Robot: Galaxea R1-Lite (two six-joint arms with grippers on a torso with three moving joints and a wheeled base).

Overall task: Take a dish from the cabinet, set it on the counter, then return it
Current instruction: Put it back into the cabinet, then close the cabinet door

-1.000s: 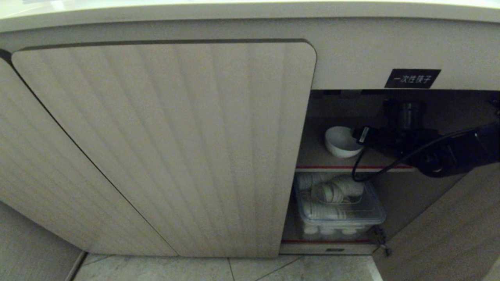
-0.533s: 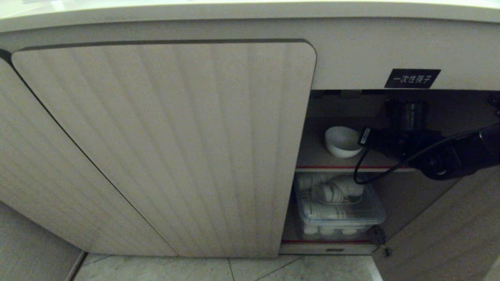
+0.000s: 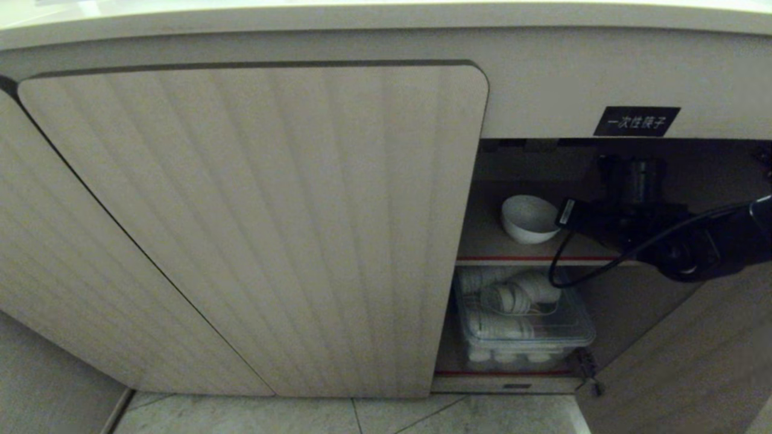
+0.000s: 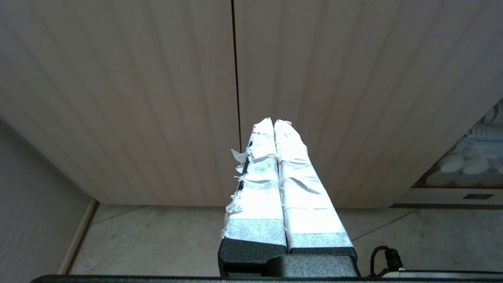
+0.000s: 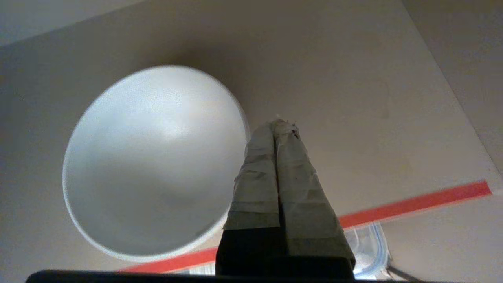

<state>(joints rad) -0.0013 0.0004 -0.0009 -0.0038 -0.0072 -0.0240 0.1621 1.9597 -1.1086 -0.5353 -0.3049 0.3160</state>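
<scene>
**White bowl sits mouth-up on the cabinet's upper shelf**

The white bowl stands upright on the red-edged upper shelf of the cabinet, its open mouth facing up; being round, it has no long axis to speak of. My right gripper is inside the open compartment just right of the bowl, its taped fingers pressed together with nothing between them, beside the rim. My left gripper hangs near the closed ribbed doors, fingers likewise together. Below the shelf, a clear plastic tub holds stacked white dishes. A black label with white characters sits above the opening. Pale floor tiles run along the cabinet's foot, the counter above.
</scene>
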